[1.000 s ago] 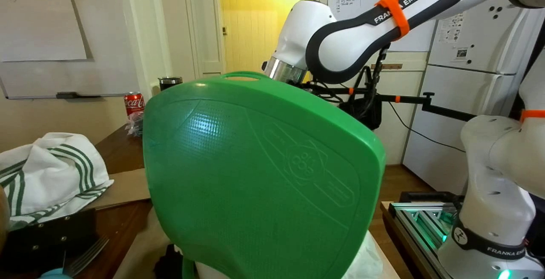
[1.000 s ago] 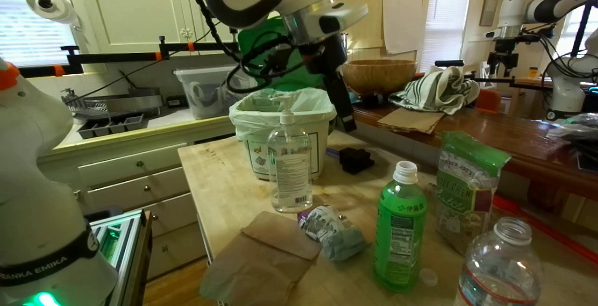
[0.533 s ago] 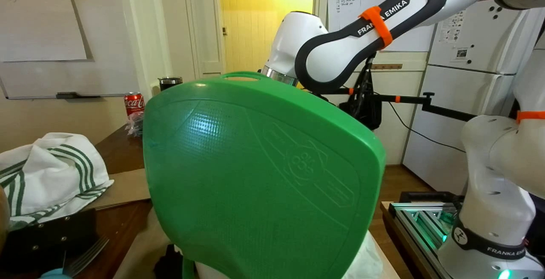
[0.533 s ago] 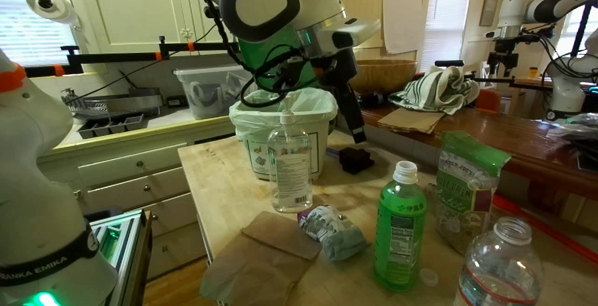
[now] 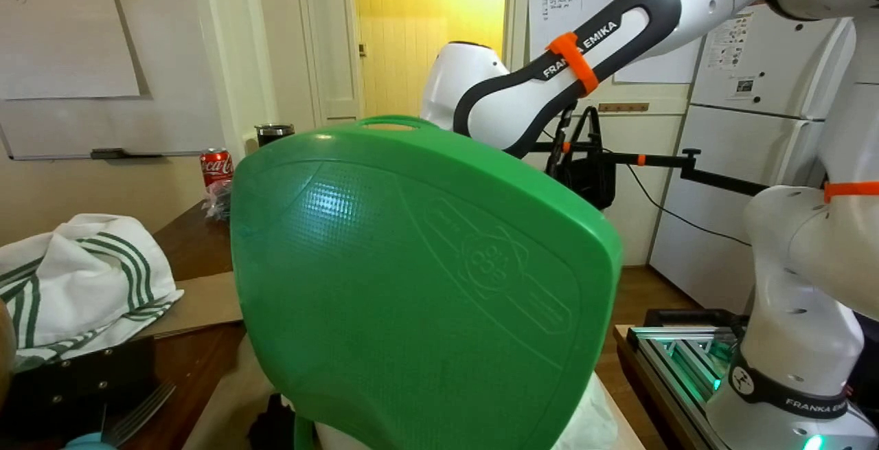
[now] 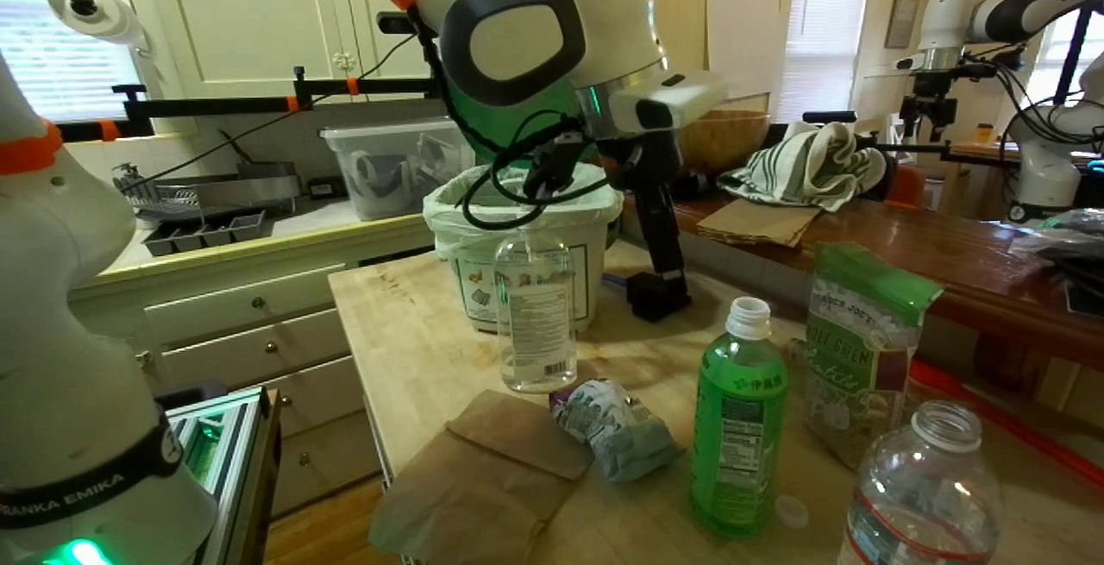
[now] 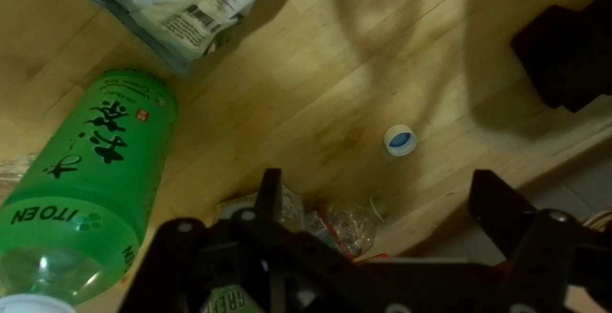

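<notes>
My gripper (image 7: 377, 177) is open and empty, fingers wide apart, pointing down over the wooden table. A white bottle cap with a blue inside (image 7: 400, 140) lies just ahead of the gap between the fingertips, apart from them. A crumpled clear bottle (image 7: 354, 227) lies beneath the gap. A green tea bottle (image 7: 91, 160) stands left of the gripper. A black block (image 7: 569, 55) lies to the right. In an exterior view the gripper (image 6: 671, 276) shows in front of the black block (image 6: 657, 296), but is still well above the table. A green lid (image 5: 426, 285) hides the gripper in an exterior view.
A lined white bin (image 6: 526, 229) and a pump bottle (image 6: 536, 323) stand near the arm. A crumpled snack bag (image 6: 614, 431), a brown paper bag (image 6: 483, 479), a lentil bag (image 6: 862, 358) and a large clear bottle (image 6: 923, 496) are on the table. A wooden counter (image 6: 966, 263) runs alongside.
The arm has come down steadily, bringing the open gripper lower but still well above the table. The objects on the table have not moved.
</notes>
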### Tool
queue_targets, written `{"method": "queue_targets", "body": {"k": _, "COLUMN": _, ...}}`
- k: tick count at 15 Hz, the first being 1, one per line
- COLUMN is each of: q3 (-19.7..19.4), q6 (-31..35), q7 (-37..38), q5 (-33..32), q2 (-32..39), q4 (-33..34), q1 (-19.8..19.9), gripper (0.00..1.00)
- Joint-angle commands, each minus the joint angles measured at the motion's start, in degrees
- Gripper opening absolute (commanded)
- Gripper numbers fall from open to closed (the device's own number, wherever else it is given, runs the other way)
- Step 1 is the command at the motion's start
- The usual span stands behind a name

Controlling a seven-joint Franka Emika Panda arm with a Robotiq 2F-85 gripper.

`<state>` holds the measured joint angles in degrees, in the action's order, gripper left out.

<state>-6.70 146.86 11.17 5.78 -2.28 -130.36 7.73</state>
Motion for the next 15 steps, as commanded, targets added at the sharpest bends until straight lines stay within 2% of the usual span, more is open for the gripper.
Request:
{"method": "queue_targets", "body": {"k": 1, "q3": -0.1, "q6": -1.0, "q7": -1.2, "q5": 3.5, "q2": 7.0, "q4": 5.7, "q1": -0.4, "gripper": 1.0}}
{"method": "queue_targets", "body": {"k": 8, "q3": 1.7, "q6": -2.5, "q7": -3.5, "q5": 6.2, "q2": 16.8, "q4": 14.1, "q1": -0.4, "gripper": 1.0}}
{"method": "queue_targets", "body": {"k": 15, "q3": 2.6, "q6": -1.8, "q7": -2.8, "q5": 5.6, "q2": 22.8, "q4": 18.4, "q1": -0.4, "gripper": 1.0}}
